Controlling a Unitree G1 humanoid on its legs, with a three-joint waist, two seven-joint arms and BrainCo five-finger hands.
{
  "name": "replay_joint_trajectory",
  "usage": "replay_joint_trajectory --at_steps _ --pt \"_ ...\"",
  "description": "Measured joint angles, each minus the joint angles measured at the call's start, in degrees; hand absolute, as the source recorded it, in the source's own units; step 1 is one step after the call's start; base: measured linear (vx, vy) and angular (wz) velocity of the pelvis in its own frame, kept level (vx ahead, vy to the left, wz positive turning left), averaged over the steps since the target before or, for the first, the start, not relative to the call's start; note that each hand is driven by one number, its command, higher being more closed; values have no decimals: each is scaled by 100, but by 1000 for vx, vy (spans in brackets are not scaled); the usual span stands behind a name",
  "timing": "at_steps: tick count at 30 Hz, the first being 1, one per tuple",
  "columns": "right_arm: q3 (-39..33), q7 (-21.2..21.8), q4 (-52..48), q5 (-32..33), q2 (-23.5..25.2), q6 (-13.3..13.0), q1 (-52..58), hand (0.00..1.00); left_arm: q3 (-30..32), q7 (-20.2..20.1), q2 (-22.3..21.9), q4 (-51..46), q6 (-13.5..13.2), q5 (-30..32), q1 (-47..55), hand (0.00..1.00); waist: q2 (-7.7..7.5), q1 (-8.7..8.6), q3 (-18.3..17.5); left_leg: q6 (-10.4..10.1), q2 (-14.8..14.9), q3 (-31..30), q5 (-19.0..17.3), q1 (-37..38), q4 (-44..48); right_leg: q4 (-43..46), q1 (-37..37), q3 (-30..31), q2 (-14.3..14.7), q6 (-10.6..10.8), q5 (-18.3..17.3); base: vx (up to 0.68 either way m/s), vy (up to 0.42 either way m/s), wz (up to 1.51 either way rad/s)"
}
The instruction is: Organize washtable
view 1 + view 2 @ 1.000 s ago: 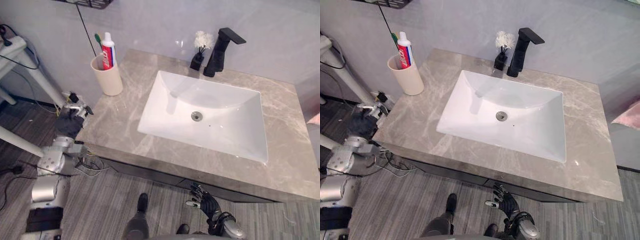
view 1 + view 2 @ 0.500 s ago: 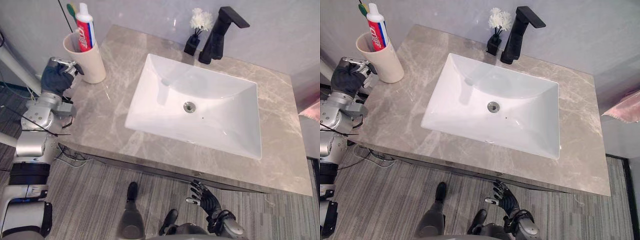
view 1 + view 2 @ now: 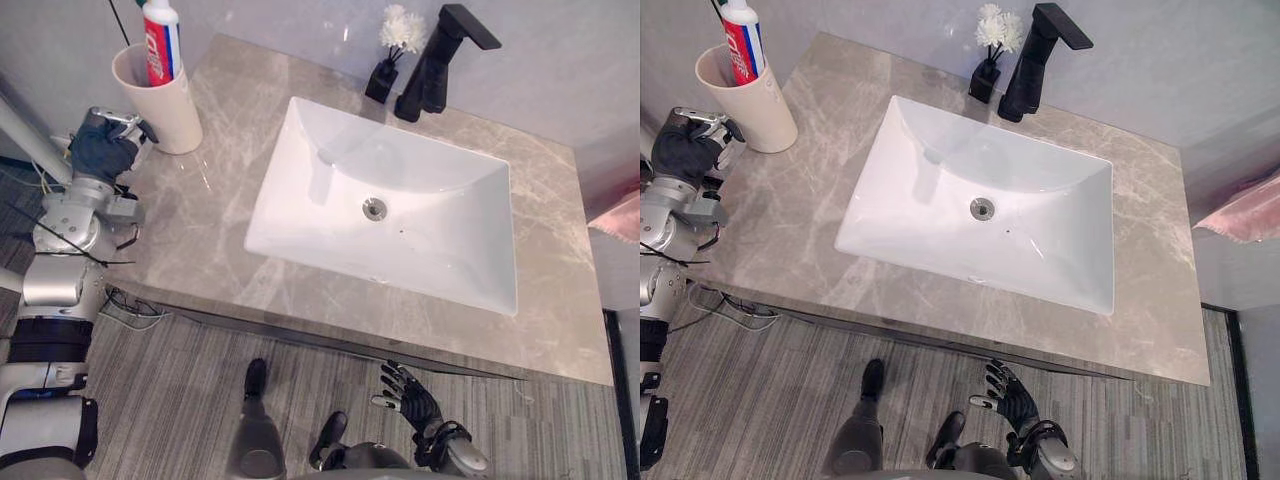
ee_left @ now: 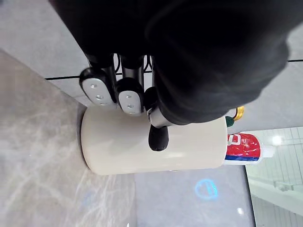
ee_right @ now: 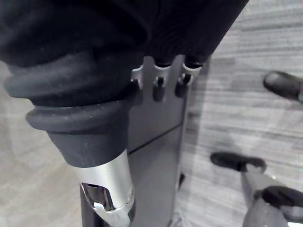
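You see a black faucet (image 3: 432, 68) behind the white sink (image 3: 450, 240), a small flower vase (image 3: 383, 76) just beside it.

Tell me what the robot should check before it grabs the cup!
1. Cup upright on the counter: ok.
2. Toothpaste standing inside the cup: ok.
3. Left hand right beside the cup: ok.
4. Fingers wrapped round the cup: not ok, they are nearly closed beside it.
5. Fingers touching the cup: cannot tell.
6. Right hand out of the way, low in front of the counter, open: ok.
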Motion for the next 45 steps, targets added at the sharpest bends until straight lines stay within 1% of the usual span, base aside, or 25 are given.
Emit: replay_joint_trajectory --at_steps 12,17,19,26,30,34,38,42,44,45 --pt "-5 1 -100 4 0 0 0 0 1 38 -32 -1 0 0 -17 100 -71 -3 73 -1 -7 -15 -1 -29 0 -31 0 -17 4 8 8 0 0 0" --pt "-6 3 -165 9 1 0 -1 0 14 114 -40 -5 -1 3 -67 100 -157 -3 157 -1 -9 -23 -2 -36 -2 -32 -4 -24 1 5 10 0 0 0" --pt "-10 2 -165 10 0 0 0 0 36 116 -82 -6 -5 2 -66 100 -168 -2 163 -1 -11 -30 -2 -53 -1 -32 -16 -31 2 5 10 0 0 0" --pt "-13 7 -165 9 3 -1 -2 0 377 110 -302 -132 -30 4 93 100 -163 -3 166 -14 -14 -68 -11 -59 -1 -37 0 -69 7 6 10 0 0 2" --pt "-16 11 -165 8 3 -1 -3 0 468 110 -327 -345 -43 11 310 100 -136 4 185 -16 -18 -110 -13 -60 -1 -38 23 -113 10 6 10 0 1 5" --pt "-25 13 -165 4 2 0 -2 0 683 110 -463 -522 -53 21 498 100 -98 10 212 -17 -23 -145 -14 -62 -3 -38 41 -139 13 6 9 -5 10 4" --pt "-26 14 -165 1 2 0 -3 0 699 108 -470 -589 -94 31 582 100 -87 12 219 -43 -23 -159 -33 -61 -5 -38 50 -146 15 7 9 0 0 0" --pt "-26 18 -165 -1 2 0 -1 0 698 112 -468 -565 -89 36 550 100 -87 11 219 -48 -20 -162 -38 -61 -7 -38 51 -148 18 6 9 0 0 0" --pt "-24 20 -165 0 2 1 1 0 642 115 -458 -362 -73 36 350 100 -88 25 218 -50 -15 -168 -39 -66 -8 -37 50 -154 25 6 9 0 0 0" --pt "-23 20 -165 0 2 1 3 0 538 138 -361 -27 -35 35 44 100 -90 30 217 -51 -9 -170 -39 -72 -7 -34 46 -155 31 6 9 0 0 0"
